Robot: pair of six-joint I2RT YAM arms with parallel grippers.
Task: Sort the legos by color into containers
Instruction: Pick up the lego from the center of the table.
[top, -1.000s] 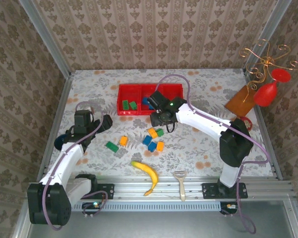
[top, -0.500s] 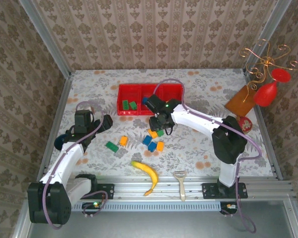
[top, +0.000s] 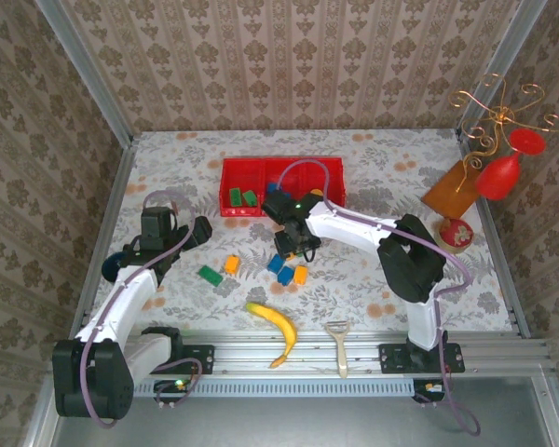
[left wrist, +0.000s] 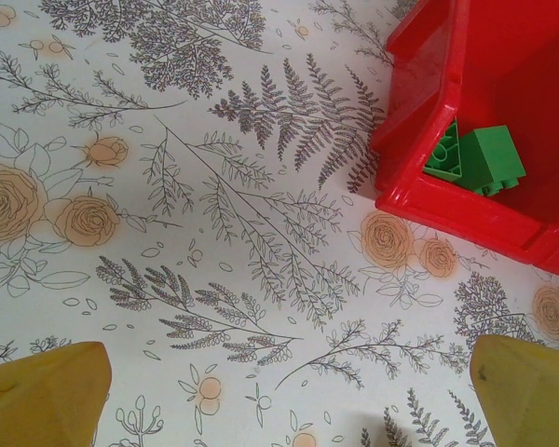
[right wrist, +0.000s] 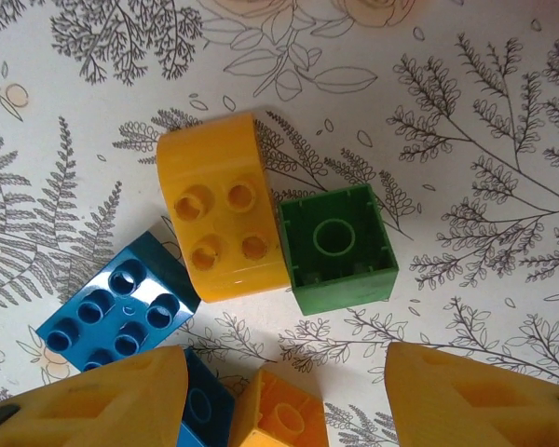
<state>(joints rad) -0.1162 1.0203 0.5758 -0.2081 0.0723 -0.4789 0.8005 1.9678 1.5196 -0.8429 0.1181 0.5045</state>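
Two green bricks (top: 242, 197) sat in the left compartment of the red tray (top: 261, 162), which lay at the far middle of the flowered table (top: 373, 289). In the left wrist view they were tucked against the tray's near corner wall. Other bricks were loose on the table, just near of the tray. From the right wrist camera, an orange brick (right wrist: 222, 217) lay studs up, touching a green brick (right wrist: 337, 247) that was flipped hollow side up on its right. A blue brick (right wrist: 116, 312) lay at its left. Another blue one and another orange one sat low in that view.

Over that cluster hovered the right gripper (right wrist: 284, 372), jaws released and apart, nothing pinched between them. From above, a lone green brick (top: 210, 274) and a lone orange brick (top: 231, 264) lay further left.

The left gripper (left wrist: 289, 400) hung over bare table, left of the tray, spread wide and holding nothing. Toward the near edge lay a banana (top: 273, 331), with a peeler (top: 338, 343) to its right. A red goblet (top: 499, 173) stood at the far right.
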